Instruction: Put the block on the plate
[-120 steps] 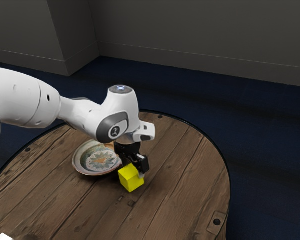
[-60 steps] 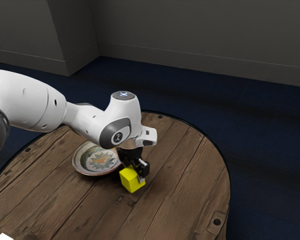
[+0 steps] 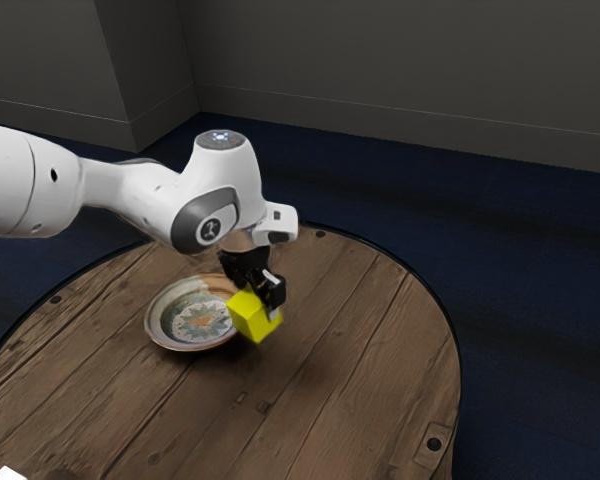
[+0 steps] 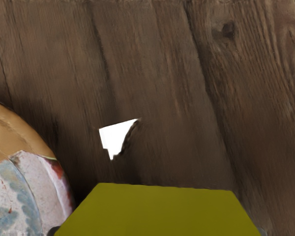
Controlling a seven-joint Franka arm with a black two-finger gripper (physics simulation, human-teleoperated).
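The black gripper (image 3: 264, 294) is shut on the yellow block (image 3: 253, 316) in the exterior view, holding it tilted and raised above the wooden table. Just to the exterior view's left of the block is the patterned plate (image 3: 193, 318), a shallow round dish whose rim the block partly overlaps from this angle. In the wrist view the block (image 4: 157, 211) is large at the lower edge, with a part of the plate (image 4: 44, 182) beside it.
The round wooden table (image 3: 360, 350) lies under everything, its dark rim curving around. A white object (image 3: 9, 473) is at the table's near edge. A white patch (image 4: 116, 137) shows against the wood in the wrist view.
The gripper has risen from the table with the block in it, shifting slightly to the exterior view's left. The block has gone from resting low to hanging tilted. The plate has stayed where it was.
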